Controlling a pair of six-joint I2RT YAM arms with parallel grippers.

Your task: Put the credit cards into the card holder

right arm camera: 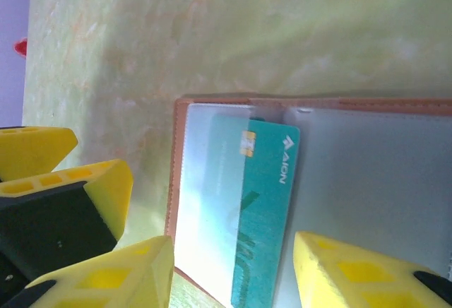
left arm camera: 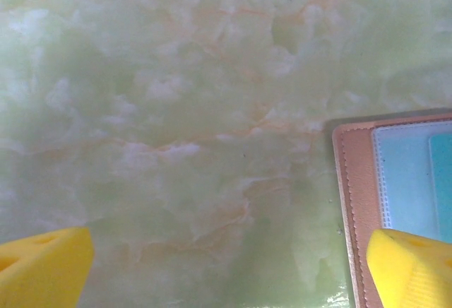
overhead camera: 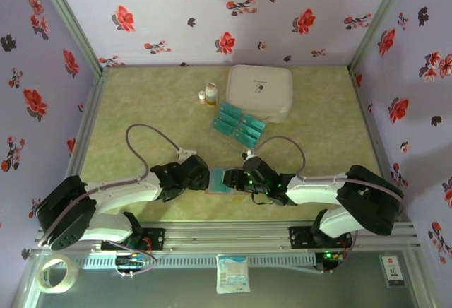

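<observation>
The card holder [right arm camera: 374,167] lies open on the table, brown rim around pale clear pockets. One teal credit card [right arm camera: 272,202] sits partly slid under its left clear pocket. My right gripper [right arm camera: 233,273] is open, its yellow fingers [right arm camera: 127,273] standing either side of that card without touching it. My left gripper [left arm camera: 226,273] is wide open over bare table, its right fingertip [left arm camera: 413,269] over the card holder's [left arm camera: 357,181] brown edge. From above, both grippers [overhead camera: 194,174] [overhead camera: 244,179] meet at the card holder [overhead camera: 220,181]. More credit cards [overhead camera: 240,126] lie in a clear tray farther back.
A large white zipped case [overhead camera: 260,90] stands at the back, with two small bottles [overhead camera: 210,92] to its left. Floral walls close in three sides. A tape roll [overhead camera: 56,274] and a packet [overhead camera: 232,273] lie below the front rail.
</observation>
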